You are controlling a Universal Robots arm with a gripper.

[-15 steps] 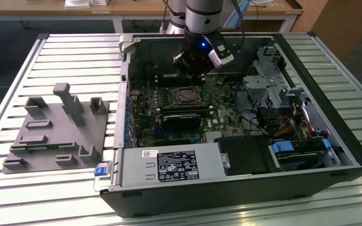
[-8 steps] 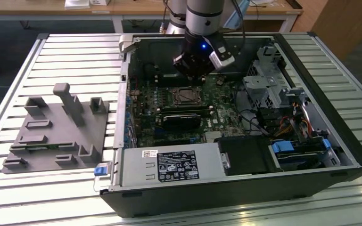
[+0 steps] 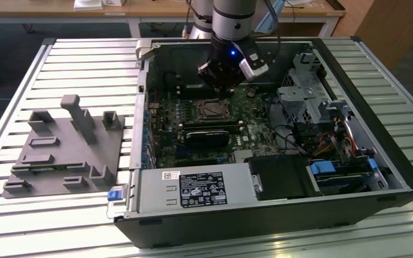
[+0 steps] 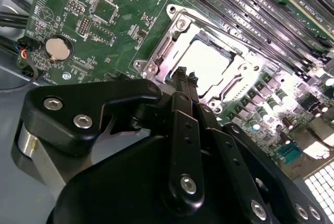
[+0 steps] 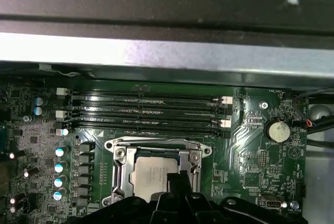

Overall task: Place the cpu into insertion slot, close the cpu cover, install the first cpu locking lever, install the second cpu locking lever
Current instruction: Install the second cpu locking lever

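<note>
The cpu (image 5: 152, 174) lies in the insertion slot (image 3: 212, 109) on the green motherboard, its pale metal face (image 4: 204, 62) showing. The silvery cpu cover (image 5: 121, 167) lies flat around it, its frame (image 4: 166, 51) framing the chip through the square window. My gripper (image 4: 185, 75) hangs just above the socket's edge with its black fingers pressed together and nothing seen between them. In the first wrist view the gripper (image 5: 178, 181) tip overlaps one side of the cover. In the exterior view the gripper (image 3: 227, 91) stands inside the open case, right above the socket.
Memory slots (image 5: 148, 112) run beside the socket, and a coin battery (image 5: 276, 130) sits nearby. A long black module (image 3: 208, 134), the power supply (image 3: 192, 191) and a drive cage (image 3: 307, 102) crowd the case. A grey fixture block (image 3: 63, 150) lies on the slatted table at the exterior view's left.
</note>
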